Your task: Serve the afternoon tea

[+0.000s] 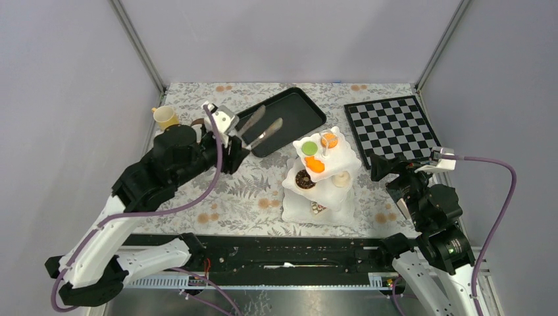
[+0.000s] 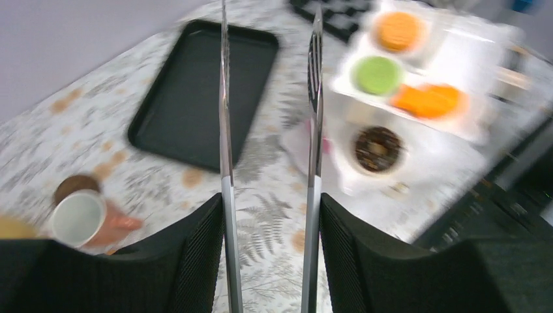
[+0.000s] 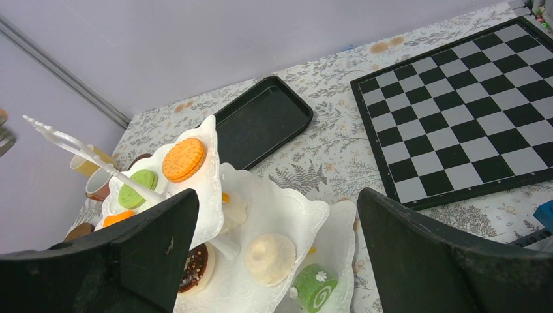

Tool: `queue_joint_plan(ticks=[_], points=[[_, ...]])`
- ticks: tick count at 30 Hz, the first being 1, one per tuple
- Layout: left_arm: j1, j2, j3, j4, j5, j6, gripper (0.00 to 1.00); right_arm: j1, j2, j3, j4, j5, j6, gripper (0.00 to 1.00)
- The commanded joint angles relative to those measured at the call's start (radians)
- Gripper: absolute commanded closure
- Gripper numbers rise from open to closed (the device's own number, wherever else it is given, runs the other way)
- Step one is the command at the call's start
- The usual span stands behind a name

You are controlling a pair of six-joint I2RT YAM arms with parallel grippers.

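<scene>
The white three-tier stand (image 1: 327, 191) stands at centre right. Its top tier carries an orange macaron (image 3: 183, 158), a green macaron (image 2: 377, 74) and an orange cake (image 2: 427, 99). Lower tiers hold a chocolate doughnut (image 2: 377, 148), a cream round cake (image 3: 270, 258) and a green roll (image 3: 314, 287). My left gripper (image 1: 231, 141) holds the silver tongs (image 1: 260, 128) about half open, whose arms point over the black tray with nothing between them. A yellow cup (image 1: 164, 117) and a brown cup (image 2: 78, 217) sit at the far left. My right gripper (image 3: 277, 195) hangs open just right of the stand.
A black tray (image 1: 296, 112) lies at the back centre, under the tongs' tips. A chessboard (image 1: 391, 125) covers the back right. A brown saucer (image 2: 72, 186) lies by the cups. Grey walls close the table on three sides.
</scene>
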Motion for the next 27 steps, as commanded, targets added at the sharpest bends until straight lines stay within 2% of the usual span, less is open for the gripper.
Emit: queue_joint_plan(ticks=[1,3,7,11,16,18,24,27], points=[[0.005,0.097,-0.083,0.188,-0.519,-0.119,0.46,0.005,-0.001,0.015,0.033,0.008,-0.007,0.02],[0.025,0.142,-0.117,0.208,-0.600,-0.194,0.46,0.005,-0.004,0.013,0.032,0.009,-0.009,0.02],[0.066,0.200,-0.302,0.302,-0.668,-0.337,0.46,0.005,-0.021,0.010,0.027,0.019,-0.009,0.02],[0.125,0.200,-0.514,0.440,-0.591,-0.439,0.48,0.005,-0.028,0.016,0.015,0.019,-0.010,0.02],[0.172,0.194,-0.658,0.564,-0.532,-0.502,0.50,0.005,-0.024,0.017,0.011,0.010,-0.016,0.02],[0.180,0.198,-0.706,0.638,-0.485,-0.478,0.50,0.005,-0.022,0.018,0.013,0.008,-0.015,0.02],[0.222,0.241,-0.716,0.862,-0.455,-0.414,0.50,0.005,-0.025,0.014,0.012,0.001,-0.007,0.02],[0.280,0.362,-0.656,0.990,-0.339,-0.369,0.48,0.005,-0.031,0.011,0.011,-0.001,-0.003,0.02]])
